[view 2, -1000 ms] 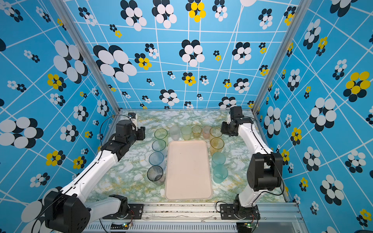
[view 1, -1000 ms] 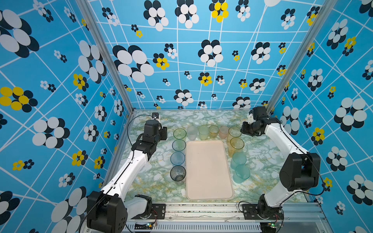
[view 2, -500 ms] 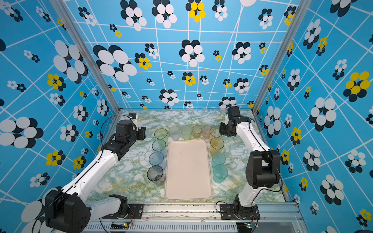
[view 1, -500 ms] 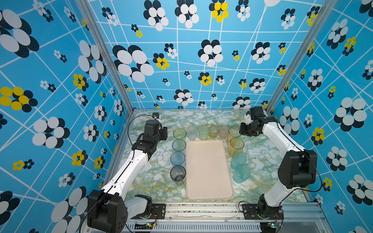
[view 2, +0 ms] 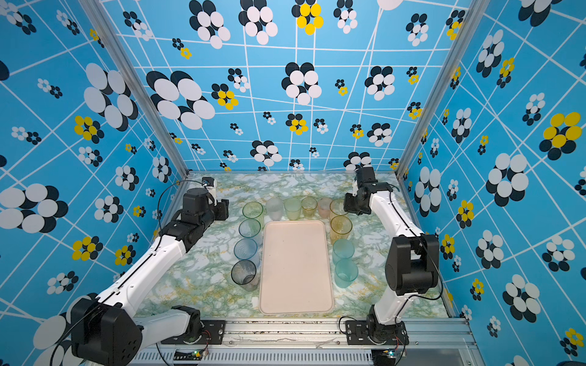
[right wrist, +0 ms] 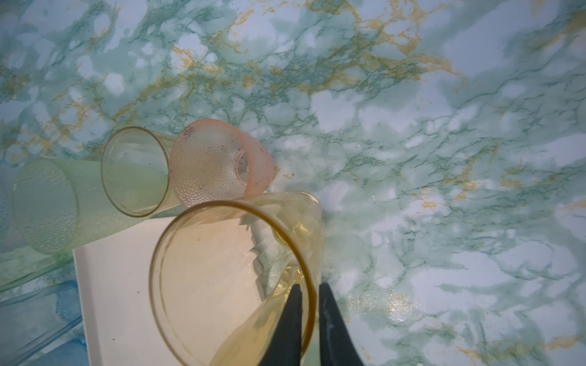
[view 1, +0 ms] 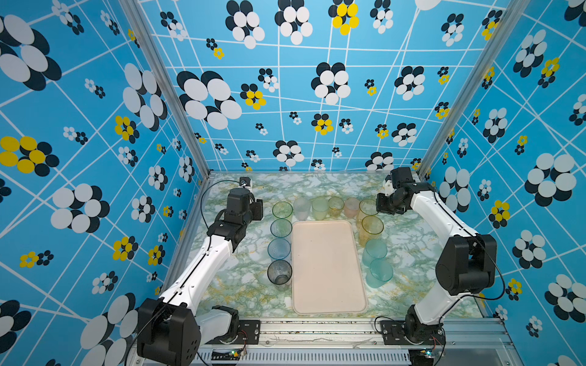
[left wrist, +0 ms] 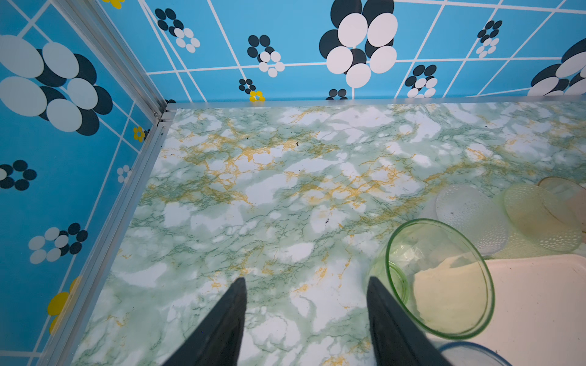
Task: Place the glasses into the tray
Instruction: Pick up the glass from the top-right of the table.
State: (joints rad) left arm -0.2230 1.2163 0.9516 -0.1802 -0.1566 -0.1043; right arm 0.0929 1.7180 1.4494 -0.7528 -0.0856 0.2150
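Right wrist: fingers (right wrist: 292, 317) astride amber tumbler (right wrist: 228, 279)

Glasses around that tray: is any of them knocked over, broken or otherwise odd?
Nothing stands out. The glasses all stand in tidy rows around the empty tray, none toppled or visibly broken, nothing spilled. The right gripper straddles the rim of an amber glass, which looks deliberate.

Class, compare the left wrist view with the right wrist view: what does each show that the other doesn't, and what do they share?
Left wrist only: the open left gripper over bare table, and the blue flowered walls. Right wrist only: the right gripper pinching the amber glass by its rim, and the pink glass. Both: the tray and the table.
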